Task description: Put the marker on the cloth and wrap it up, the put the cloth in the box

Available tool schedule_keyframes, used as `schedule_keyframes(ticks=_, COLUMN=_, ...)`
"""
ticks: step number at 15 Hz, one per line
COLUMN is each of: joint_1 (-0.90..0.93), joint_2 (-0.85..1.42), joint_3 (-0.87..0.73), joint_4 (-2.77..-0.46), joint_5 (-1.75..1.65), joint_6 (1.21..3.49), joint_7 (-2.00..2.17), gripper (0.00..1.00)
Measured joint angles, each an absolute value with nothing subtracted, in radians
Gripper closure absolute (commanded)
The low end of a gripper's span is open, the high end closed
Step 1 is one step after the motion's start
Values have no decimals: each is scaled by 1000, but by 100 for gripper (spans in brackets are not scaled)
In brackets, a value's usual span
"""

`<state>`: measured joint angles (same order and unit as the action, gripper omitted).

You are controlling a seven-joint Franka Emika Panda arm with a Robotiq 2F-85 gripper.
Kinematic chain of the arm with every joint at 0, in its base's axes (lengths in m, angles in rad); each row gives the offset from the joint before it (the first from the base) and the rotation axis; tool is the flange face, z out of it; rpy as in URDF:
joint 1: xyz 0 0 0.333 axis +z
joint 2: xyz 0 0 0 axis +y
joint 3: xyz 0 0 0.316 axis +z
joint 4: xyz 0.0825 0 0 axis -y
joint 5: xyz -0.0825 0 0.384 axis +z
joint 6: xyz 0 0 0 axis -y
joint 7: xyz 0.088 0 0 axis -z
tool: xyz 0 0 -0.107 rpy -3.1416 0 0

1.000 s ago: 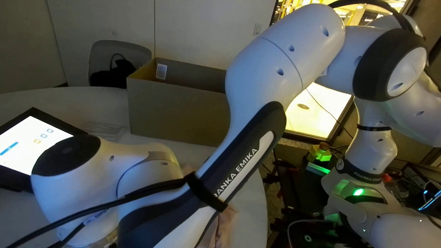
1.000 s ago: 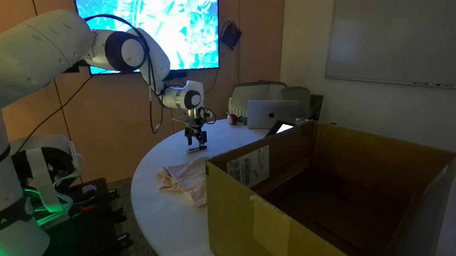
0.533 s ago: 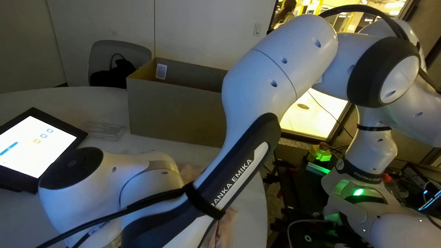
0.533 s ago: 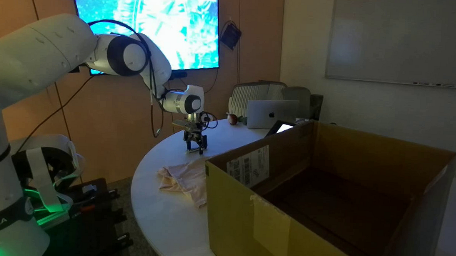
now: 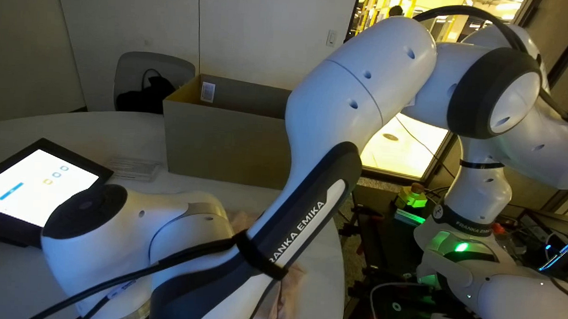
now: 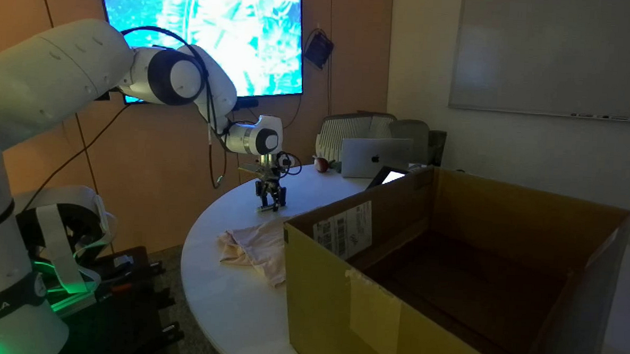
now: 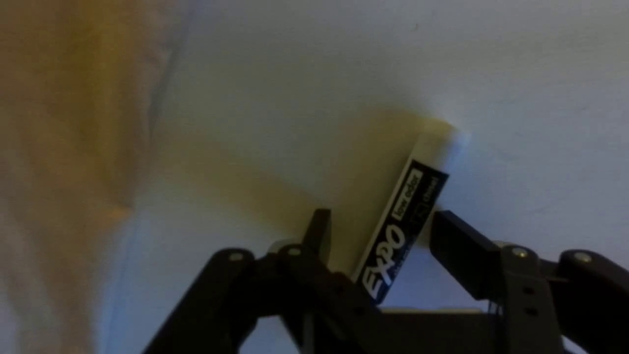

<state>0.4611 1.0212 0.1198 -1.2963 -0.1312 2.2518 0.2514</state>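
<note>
Leftmost in the wrist view lies the cloth [image 7: 73, 172], soft, tan-pink and rumpled, its folds blurred, near the marker [image 7: 405, 211] but apart from it. The marker, slim and straight with a pale barrel and a black label, rests slantwise on the smooth white surface [image 7: 275, 88]. The end effector [image 7: 381, 226] straddles it with its fingers apart, a gap showing on the cloth side; whether the other finger touches, I can't tell. I'd turn it slightly to square up with the barrel, centre, then close gently, since hard, smooth plastic may roll or skew if one finger meets it first. Rightmost, in an exterior view, stands the box [image 6: 336, 300], stiff brown cardboard, straight-edged and open-topped.
</note>
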Motion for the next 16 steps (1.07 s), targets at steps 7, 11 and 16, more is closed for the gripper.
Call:
schedule_keyframes(ticks=7, joint_1=463, joint_2=1020, joint_3=120, joint_4=-1272, joint_5=-131, joint_6=2203, joint_7=236, gripper=91)
schedule_keyframes(ticks=11, joint_1=463, joint_2=1020, joint_3=121, joint_4=-1265, joint_5=-131, joint_6=2165, joint_7=228, gripper=91)
schedule_keyframes(ticks=16, joint_1=460, joint_2=1004, joint_3=121, joint_4=-1266, joint_5=-131, joint_6=2098, joint_7=227, gripper=91)
